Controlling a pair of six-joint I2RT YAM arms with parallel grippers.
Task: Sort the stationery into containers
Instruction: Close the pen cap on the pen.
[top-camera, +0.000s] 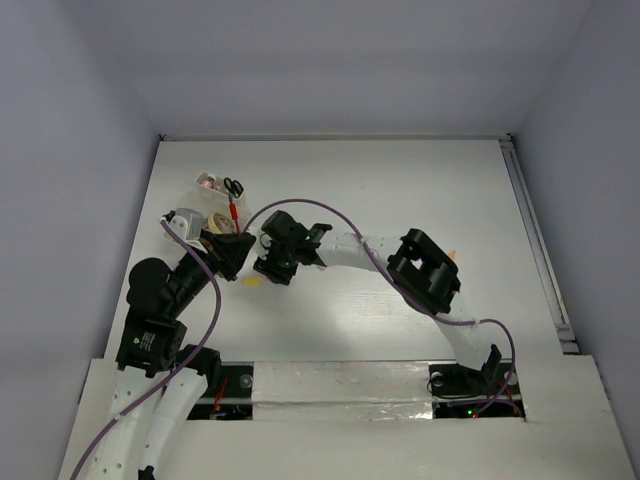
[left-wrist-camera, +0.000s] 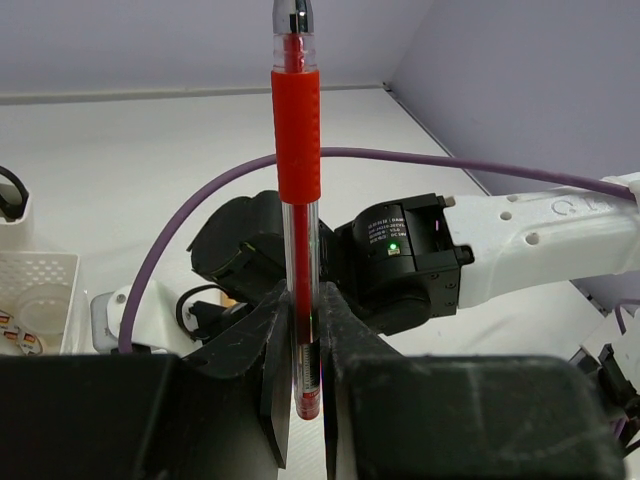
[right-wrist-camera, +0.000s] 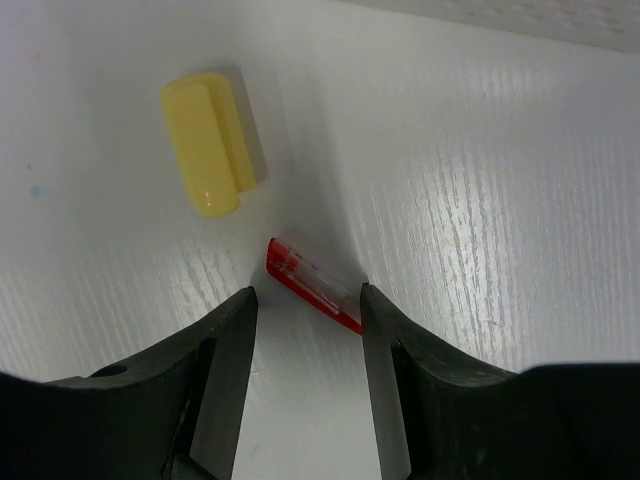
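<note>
Left gripper (left-wrist-camera: 305, 322) was clamped tight on a red pen (left-wrist-camera: 297, 150). It gripped the pen low on its clear barrel, with the red grip sleeve and metal tip standing out beyond the fingers. In the top view it held the pen up just short of the containers (top-camera: 207, 183) at the far left of the desk (top-camera: 400, 180). The pen was therefore in hand but not yet put away. The right gripper (right-wrist-camera: 305, 300) had reached across toward the left side of the desk and hung close over it, pointing down. Its jaws stood partly apart on either side of a small red-and-clear piece (right-wrist-camera: 310, 285), which looked like a pen cap. The piece lay flat on the desk, with a gap on one side and its other end just beside a finger, so it read as not yet gripped. A pair of black-handled scissors (top-camera: 234, 186) appeared to be in the containers already. Apart from a roll of tape, whatever else lay in the compartments was too small to make out. A yellow block (right-wrist-camera: 210, 140), perhaps an eraser, lay loose on the desk near the red-and-clear piece. A small orange bit (top-camera: 452, 257) lay well apart beside the right arm's elbow. By this reading the sorting was well along, with the held pen and at least three small loose items left to sort.
</note>
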